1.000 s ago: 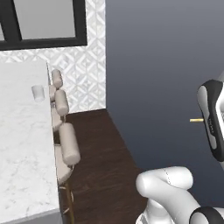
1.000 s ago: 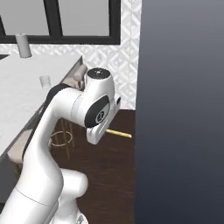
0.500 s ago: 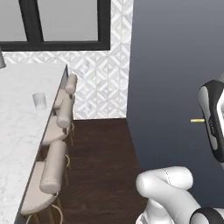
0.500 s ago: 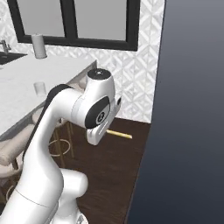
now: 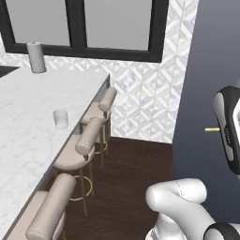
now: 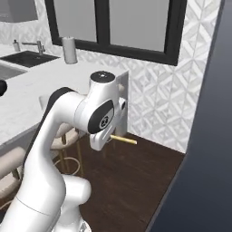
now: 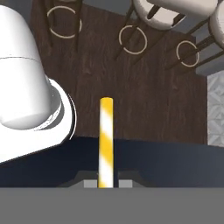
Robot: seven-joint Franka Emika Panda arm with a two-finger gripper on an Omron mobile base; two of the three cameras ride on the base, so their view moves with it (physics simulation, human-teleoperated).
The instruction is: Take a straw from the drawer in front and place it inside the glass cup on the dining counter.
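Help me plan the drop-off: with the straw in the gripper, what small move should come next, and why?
Probably carry the straw leftward toward the glass cup. The gripper is shut on it above the dark floor, well right of the dining counter, where the cup stands upright and apart from the roll by the window.

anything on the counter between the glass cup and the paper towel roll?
Bare marble between the cup and the roll in the left base view.
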